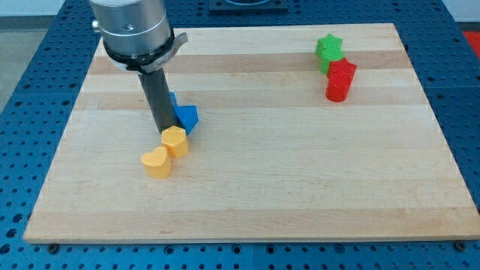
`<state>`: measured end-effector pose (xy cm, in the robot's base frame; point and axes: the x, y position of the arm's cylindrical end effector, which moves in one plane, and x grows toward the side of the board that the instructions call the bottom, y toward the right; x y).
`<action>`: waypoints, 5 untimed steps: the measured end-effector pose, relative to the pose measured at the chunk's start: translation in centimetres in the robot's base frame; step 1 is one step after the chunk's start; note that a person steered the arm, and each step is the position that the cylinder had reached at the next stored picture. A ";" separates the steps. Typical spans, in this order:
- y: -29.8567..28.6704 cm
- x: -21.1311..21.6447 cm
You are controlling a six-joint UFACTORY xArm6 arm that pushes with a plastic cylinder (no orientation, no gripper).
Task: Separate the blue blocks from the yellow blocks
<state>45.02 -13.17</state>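
My tip (165, 132) was found at the lower end of a straight dark rod, set down on the board between the blue blocks and the yellow ones. It carried no jaws, so nothing could be apart or clamped; it stood touching or very nearly touching the yellow hexagonal block (175, 140) just below it. The blue block (187, 118), a faceted piece, sat just to the view's right of the rod. A second blue block (172, 98) showed only as a sliver behind the rod; its shape could not be made out. A yellow heart-shaped block (157, 161) lay toward the view's lower left of the hexagonal one, in contact with it.

All blocks appeared to be smooth, matte moulded pieces. The wooden board (300, 187) was pale, with lengthwise grain and joined strips.

Well apart, toward the view's upper right, a green star-shaped block (328, 50) stood against a second green block, which stood against two red blocks: a red block (343, 71) and, just below it, a red cylinder-like block (337, 90). Nothing lay between that group and the tip.
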 end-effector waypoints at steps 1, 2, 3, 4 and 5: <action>0.4 0.0; 0.8 -0.2; 0.9 0.0; 2.1 0.5; 3.0 -0.3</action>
<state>44.69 -10.18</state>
